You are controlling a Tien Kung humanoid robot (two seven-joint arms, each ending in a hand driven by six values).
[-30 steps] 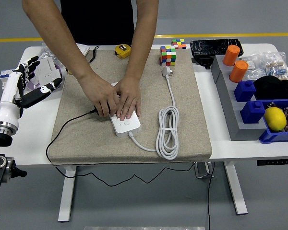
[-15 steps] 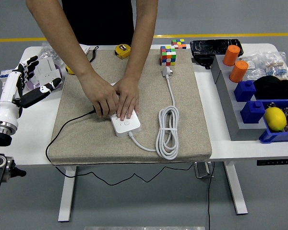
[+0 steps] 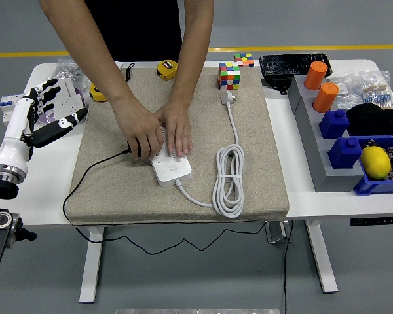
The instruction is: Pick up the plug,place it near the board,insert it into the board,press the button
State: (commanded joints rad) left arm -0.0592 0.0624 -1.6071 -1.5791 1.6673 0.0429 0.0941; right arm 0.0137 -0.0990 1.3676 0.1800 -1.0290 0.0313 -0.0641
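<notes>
I am holding my left hand [image 3: 49, 111] out over the left end of the white table [image 3: 301, 190], just off the edge of the beige mat [image 3: 111, 186], with the fingers [image 3: 69, 122] spread loosely and gripping nothing; my right hand is not showing anywhere. A person is standing at the far side and leaning both arms in over the mat. Their hand nearer my side [image 3: 139, 129] is curling around the black plug [image 3: 132, 150] at the left flank of the white power strip [image 3: 170, 167], and a thin black cable [image 3: 85, 180] is running from there across the mat and down over the near edge. I cannot tell whether the plug's pins are seated in the strip, since the fingers are covering that spot. Their other hand [image 3: 176, 129] is lying flat on the top of the strip, pressing it onto the mat. The strip's near end, with its round button [image 3: 173, 167], is showing clear of both hands. The strip's own white cord [image 3: 228, 180] is lying in a long coil to the right, its white plug [image 3: 227, 97] resting near a colourful puzzle cube [image 3: 229, 76]. A yellow tape measure [image 3: 167, 69] is sitting at the mat's far edge.
</notes>
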